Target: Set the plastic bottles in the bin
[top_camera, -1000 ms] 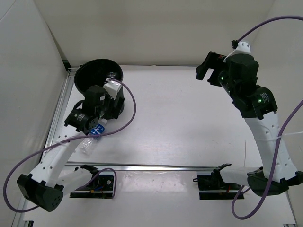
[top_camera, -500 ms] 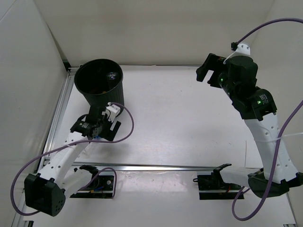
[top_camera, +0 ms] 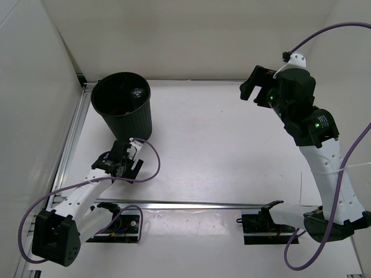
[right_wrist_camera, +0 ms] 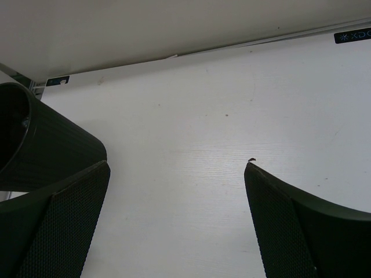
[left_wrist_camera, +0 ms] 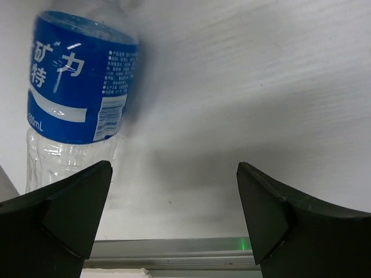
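1. White table [top_camera: 220,150], white walls [top_camera: 191,35] on three sides, metal rail [top_camera: 203,204] along the near edge.
2. Bin [top_camera: 122,107] stands upright at the table's far left corner, mouth up, ribbed black sides. Something clear glints inside by the right side, but it is too dark to tell what.
3. Left arm [top_camera: 81,194] lies low over the table, just in front of the bin. The left gripper [left_wrist_camera: 174,174] points down at the table, near the bin and apart from it.
4. Left gripper fingers are spread wide and pinch nothing, with bare table, the metal rail and the bottle's edge showing in the gap.
5. Plastic bottle [left_wrist_camera: 75,98] is clear with a blue label and white print. It lies on the table outside the bin.
6. In the left wrist view the bottle sits at the left side, mostly outside the gap. Its clear end runs down to the finger on that side, and I cannot tell if they touch. The cap end is cut off by the frame.
7. In the top view the bottle is hidden under the left gripper.
8. Right arm [top_camera: 319,150] is raised at the far right. The right gripper [right_wrist_camera: 177,168] is in the air, well apart from the bin.
9. Right gripper fingers are spread wide and hold nothing. Below them are bare table and the bin's ribbed wall at the left edge of the right wrist view.
10. Purple cable [top_camera: 156,165] loops from the left wrist across the table.
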`<state>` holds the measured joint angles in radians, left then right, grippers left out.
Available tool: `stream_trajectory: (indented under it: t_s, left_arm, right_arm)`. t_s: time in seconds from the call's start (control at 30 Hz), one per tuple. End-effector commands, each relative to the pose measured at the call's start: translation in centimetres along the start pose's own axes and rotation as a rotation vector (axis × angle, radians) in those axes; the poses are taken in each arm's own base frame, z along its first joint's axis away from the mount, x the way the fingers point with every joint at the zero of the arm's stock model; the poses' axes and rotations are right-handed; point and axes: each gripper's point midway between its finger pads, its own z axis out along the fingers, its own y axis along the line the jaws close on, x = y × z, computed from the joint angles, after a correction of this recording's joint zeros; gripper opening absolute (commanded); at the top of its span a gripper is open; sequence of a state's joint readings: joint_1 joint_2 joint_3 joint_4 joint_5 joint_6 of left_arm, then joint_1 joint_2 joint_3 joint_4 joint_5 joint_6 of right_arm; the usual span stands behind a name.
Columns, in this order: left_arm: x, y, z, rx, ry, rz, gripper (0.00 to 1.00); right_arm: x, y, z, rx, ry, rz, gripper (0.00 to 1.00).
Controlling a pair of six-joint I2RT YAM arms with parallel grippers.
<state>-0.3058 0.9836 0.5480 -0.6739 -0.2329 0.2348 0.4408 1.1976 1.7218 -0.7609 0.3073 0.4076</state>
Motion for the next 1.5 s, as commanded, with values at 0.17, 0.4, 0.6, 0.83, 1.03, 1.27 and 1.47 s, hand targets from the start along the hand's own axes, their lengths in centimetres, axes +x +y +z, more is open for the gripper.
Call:
stream_trajectory:
  t_s: [0.17, 0.4, 0.6, 0.83, 1.03, 1.27, 1.47]
  left_arm:
    - [-6.5, 3.0, -2.5, -0.082, -0.18, -0.055, 1.0]
    - [-6.9, 4.7, -2.2, -0.148, -0.157, 0.059, 1.0]
    - [-4.3, 4.5, 0.5, -0.176, -0.095, 0.103, 1.0]
    - [-2.0, 4.9, 2.2, -0.223, -0.076, 0.111, 1.0]
    - [-3.2, 5.4, 2.5, -0.251, -0.115, 0.115, 1.0]
    - [-4.1, 5.5, 3.1, -0.249, -0.128, 0.136, 1.0]
    - [-4.1, 4.2, 4.1, -0.189, -0.137, 0.12, 1.0]
  right_arm:
    - [-0.7, 0.1, -1.0, -0.018, -0.033, -0.001, 1.0]
    - [-0.9, 0.2, -0.8, -0.018, -0.033, -0.001, 1.0]
    - [-1.0, 0.1, -1.0, -0.017, -0.034, -0.019, 1.0]
    - [-0.8, -0.4, -1.8, -0.009, -0.039, -0.028, 1.0]
    - [-0.6, -0.5, -1.8, -0.005, -0.029, -0.031, 1.0]
    - [-0.6, -0.5, -2.4, -0.017, -0.034, -0.029, 1.0]
    - [-0.2, -0.6, -2.2, -0.014, -0.025, -0.031, 1.0]
